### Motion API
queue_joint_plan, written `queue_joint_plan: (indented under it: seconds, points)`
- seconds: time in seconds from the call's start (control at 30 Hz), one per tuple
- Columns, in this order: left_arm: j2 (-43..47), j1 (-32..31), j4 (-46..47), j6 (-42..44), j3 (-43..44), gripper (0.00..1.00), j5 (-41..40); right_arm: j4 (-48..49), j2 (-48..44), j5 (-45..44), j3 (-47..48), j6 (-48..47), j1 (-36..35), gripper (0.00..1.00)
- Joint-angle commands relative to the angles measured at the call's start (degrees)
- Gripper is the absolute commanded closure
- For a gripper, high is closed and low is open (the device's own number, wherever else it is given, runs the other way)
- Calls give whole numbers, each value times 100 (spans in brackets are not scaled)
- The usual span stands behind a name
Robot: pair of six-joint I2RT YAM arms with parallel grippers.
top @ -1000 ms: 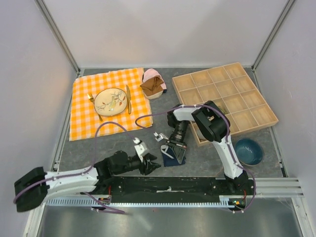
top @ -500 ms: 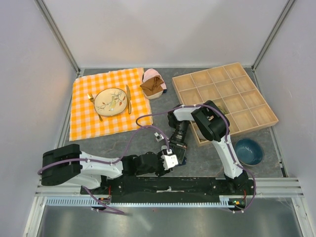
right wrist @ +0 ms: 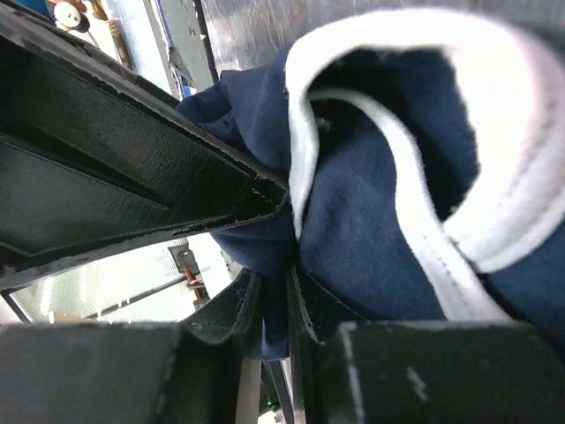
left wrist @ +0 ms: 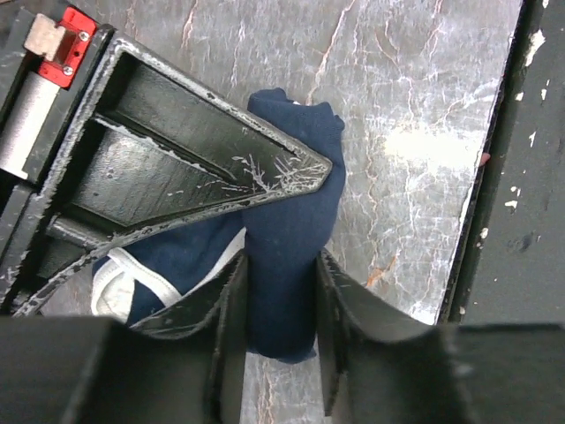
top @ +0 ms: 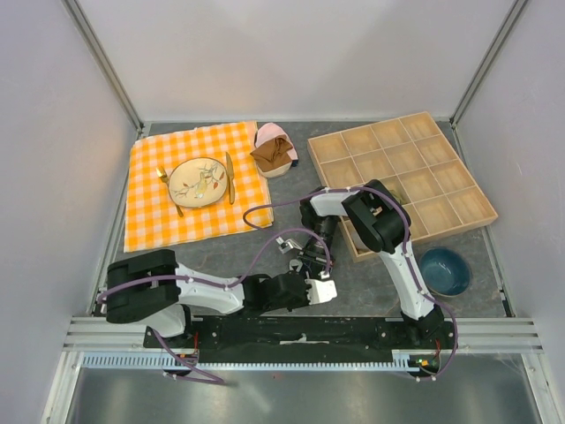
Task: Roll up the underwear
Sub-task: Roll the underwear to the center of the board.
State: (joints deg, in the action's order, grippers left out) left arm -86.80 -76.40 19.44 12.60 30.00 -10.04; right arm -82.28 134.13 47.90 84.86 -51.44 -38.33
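Note:
The underwear (left wrist: 291,212) is navy-blue cloth with a white trim, bunched on the grey table between both grippers. In the left wrist view my left gripper (left wrist: 281,269) is shut on a thick fold of it, with the right gripper's black finger pressed into the cloth just above. In the right wrist view the underwear (right wrist: 388,221) fills the frame, and my right gripper (right wrist: 274,300) is shut on a thin fold. In the top view both grippers, left (top: 316,283) and right (top: 311,258), meet near the table's front middle and hide most of the cloth.
An orange checked cloth (top: 150,212) with a plate (top: 199,181), fork and knife lies at the back left. Brown and pink garments (top: 274,150) sit behind. A wooden compartment tray (top: 402,177) is on the right, with a blue bowl (top: 443,269) in front of it. The black base rail (left wrist: 508,221) runs close by.
My left arm has swung right from the near edge to the underwear, and its gripper has closed on the cloth. The right gripper kept its hold and stayed in place.

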Motion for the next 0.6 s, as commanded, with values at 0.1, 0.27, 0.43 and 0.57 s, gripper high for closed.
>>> queue_joint_plan:
  seconds: [0.1,0.27,0.43,0.57]
  points:
    - [-258,134,-968,-459,349,98,-7,968,-61,-501,4,-287,70,71]
    - [-170,511,-943,-908,147,98,968,977,-852,-282,110,-375,395,56]
    - [-135,968,-951,-1207,68,98,1943,1389,-1756,-193,-83,-297,1019,55]
    - [-161,1486,-916,-1619,41,98,2585,1802,-2504,-114,-452,-480,1319,56]
